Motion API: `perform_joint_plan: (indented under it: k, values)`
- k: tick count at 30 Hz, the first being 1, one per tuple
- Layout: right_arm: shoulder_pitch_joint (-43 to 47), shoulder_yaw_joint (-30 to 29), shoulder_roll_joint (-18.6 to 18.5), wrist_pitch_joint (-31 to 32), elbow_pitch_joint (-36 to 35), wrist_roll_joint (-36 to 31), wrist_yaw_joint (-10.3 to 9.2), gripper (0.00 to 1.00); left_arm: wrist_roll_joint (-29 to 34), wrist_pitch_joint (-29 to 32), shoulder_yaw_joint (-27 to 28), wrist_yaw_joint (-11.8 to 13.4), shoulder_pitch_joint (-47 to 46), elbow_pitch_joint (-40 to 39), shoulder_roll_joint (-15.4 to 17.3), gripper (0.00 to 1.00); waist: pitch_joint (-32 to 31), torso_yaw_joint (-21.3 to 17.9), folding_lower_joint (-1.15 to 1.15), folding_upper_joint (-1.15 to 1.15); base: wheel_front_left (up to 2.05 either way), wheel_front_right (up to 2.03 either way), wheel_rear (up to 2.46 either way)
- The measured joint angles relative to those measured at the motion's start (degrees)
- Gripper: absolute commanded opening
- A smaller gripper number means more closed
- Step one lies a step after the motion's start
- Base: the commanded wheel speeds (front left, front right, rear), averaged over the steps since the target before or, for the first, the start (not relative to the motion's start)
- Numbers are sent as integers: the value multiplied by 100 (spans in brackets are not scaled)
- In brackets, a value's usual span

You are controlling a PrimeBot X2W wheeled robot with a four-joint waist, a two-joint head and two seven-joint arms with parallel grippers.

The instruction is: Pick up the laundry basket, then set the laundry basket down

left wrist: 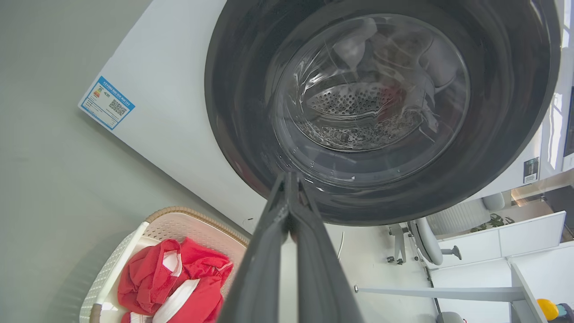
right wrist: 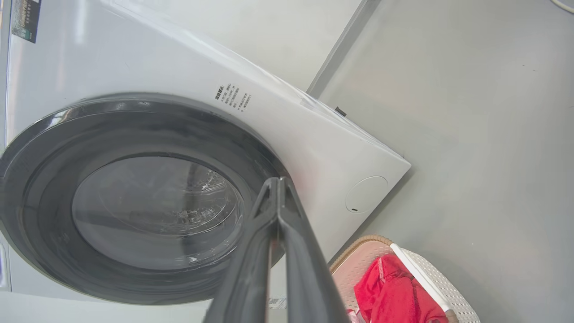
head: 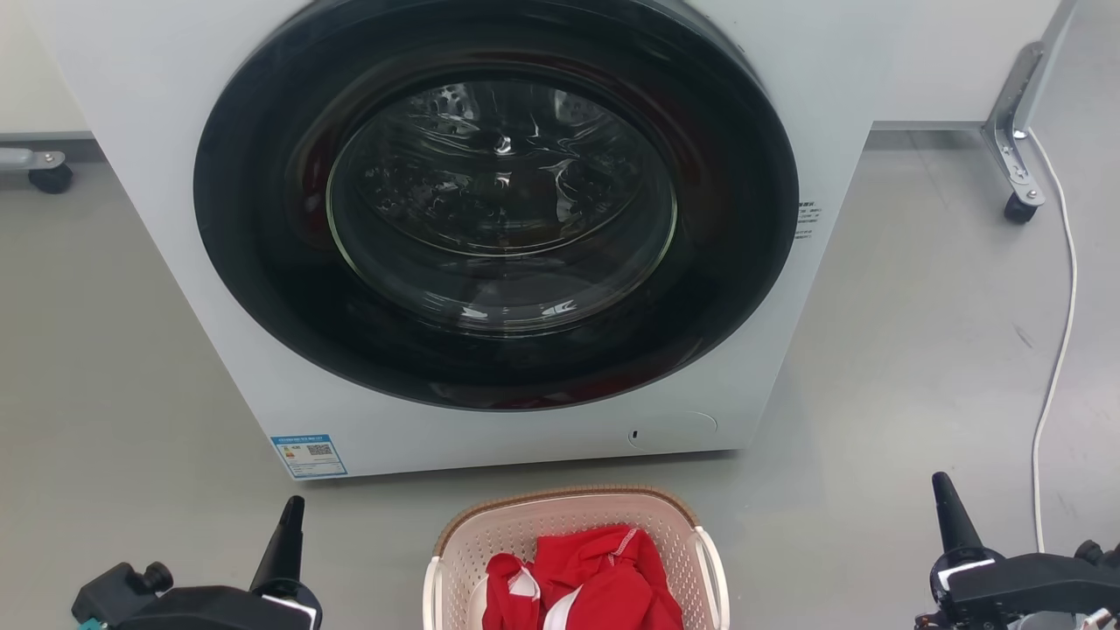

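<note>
Two grippers sit low and wide apart: left gripper [head: 291, 512] and right gripper [head: 943, 490], each with fingers pressed together, gripping nothing. Between them the laundry basket [head: 560, 501] rests on the floor [head: 919, 350], just before the washing machine [head: 157, 219], red clothes [head: 604, 569] inside.

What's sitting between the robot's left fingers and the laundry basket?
Nothing. In the head view, a stretch of bare grey floor separates the left fingers from the laundry basket.

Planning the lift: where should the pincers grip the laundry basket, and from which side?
Probably by the sides: left pincer on the white left handle, right pincer on the right handle, each from outside. The laundry basket sits between them, handles outward.
</note>
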Motion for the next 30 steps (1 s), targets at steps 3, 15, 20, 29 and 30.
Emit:
perform_joint_plan:
  k: [3, 15, 20, 29, 30]
  values:
    - [-2, -70, 25, 51, 27, 210, 49, 0, -214, 40, 46, -51, -18, 43, -20, 0, -5, -1, 0, 0, 0, 0, 0]
    - [-14, -339, 108, 204, 129, 1136, 229, 0, -1146, 98, 250, -215, -144, 238, -58, 0, -26, -7, 0, 0, 0, 0, 0]
    - [-32, -453, 151, 258, 169, 1516, 292, 0, -1527, 147, 345, -303, -172, 333, -77, 0, -34, -9, 0, 0, 0, 0, 0]
    - [-101, -749, 236, 415, 290, 2506, 493, 0, -2555, 226, 570, -499, -337, 553, -125, 0, -56, -15, 0, 0, 0, 0, 0]
    - [-111, -769, 241, 442, 296, 2581, 499, 0, -2615, 245, 584, -503, -355, 560, -127, 0, -58, -16, 0, 0, 0, 0, 0]
